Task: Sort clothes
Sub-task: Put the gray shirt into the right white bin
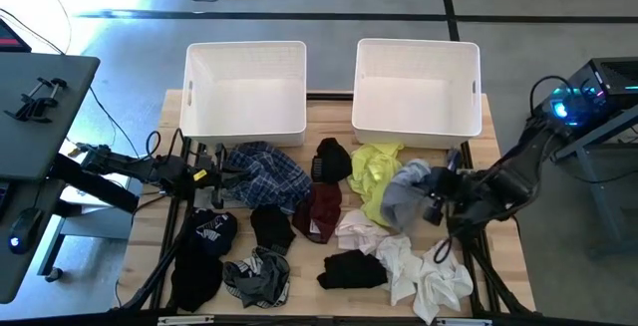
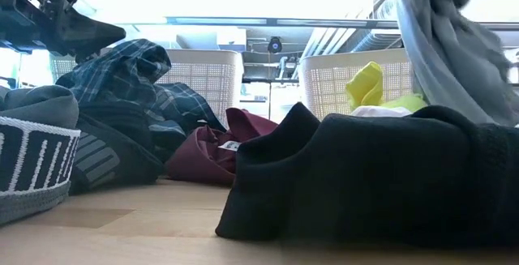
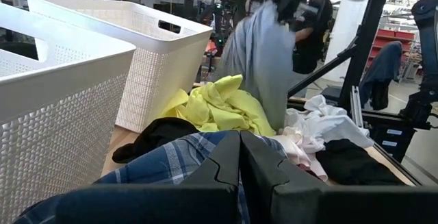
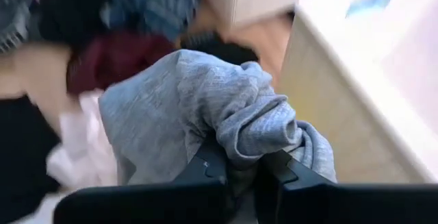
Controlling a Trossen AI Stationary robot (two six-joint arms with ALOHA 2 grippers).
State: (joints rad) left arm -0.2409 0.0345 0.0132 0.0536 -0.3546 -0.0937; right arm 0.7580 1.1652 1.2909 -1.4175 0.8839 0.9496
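Observation:
My right gripper [image 1: 439, 191] is shut on a grey garment [image 1: 404, 196] above the pile's right side. The garment hangs down in the low view [image 2: 454, 46] and in the left wrist view [image 3: 263, 59]. My left gripper [image 1: 214, 174] is shut, level, at the left edge of a blue plaid garment [image 1: 267, 174], which lies over darker clothes [image 2: 122, 156]. A neon yellow garment [image 1: 374, 171], a maroon one [image 1: 321, 211], several black ones and white ones [image 1: 429, 276] lie on the table. My right gripper pinches a bunched fold of the grey garment [image 4: 263, 131] between its two fingers, several layers together. The garment hangs slack below the fingers. Its lower end [image 3: 274, 111] drops behind the yellow garment, so I cannot tell whether it is clear of the pile. My left gripper's shut fingertips [image 3: 239, 159] are right at the plaid garment [image 3: 171, 159]. I cannot tell whether they touch it.
Two white bins stand at the table's far edge, one left [image 1: 245, 117] and one right [image 1: 417, 117]. A black garment with white lettering [image 1: 204, 246] and a grey and black one [image 1: 257, 276] lie near the front left. Bare wood shows between the bins and the pile.

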